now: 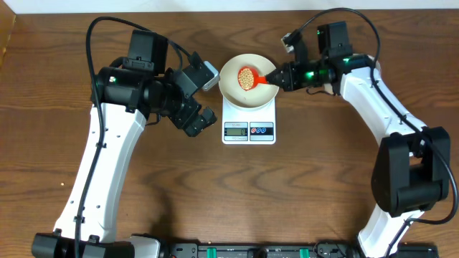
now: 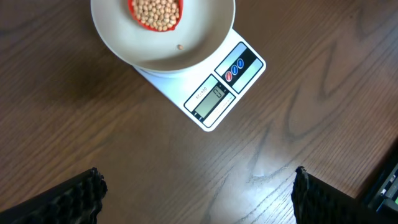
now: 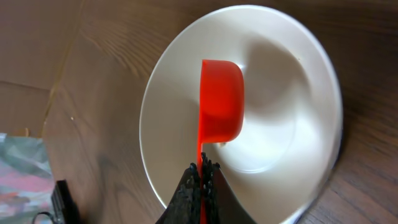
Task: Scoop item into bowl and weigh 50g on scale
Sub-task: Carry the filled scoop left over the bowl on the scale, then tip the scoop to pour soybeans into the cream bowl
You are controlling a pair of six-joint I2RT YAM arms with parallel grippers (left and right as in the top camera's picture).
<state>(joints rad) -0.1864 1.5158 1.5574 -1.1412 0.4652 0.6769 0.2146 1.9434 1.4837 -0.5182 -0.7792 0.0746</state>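
only a dark wooden table (image 1: 323,172) underlies the scale (image 1: 249,118).

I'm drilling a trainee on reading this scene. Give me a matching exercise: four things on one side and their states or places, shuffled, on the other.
1. red scoop
2. white bowl
3. left gripper
4. right gripper

A. sits on the scale
B. open, holding nothing
C. filled with beans, over the bowl
D. shut on the scoop's handle

Pairs: 1-C, 2-A, 3-B, 4-D
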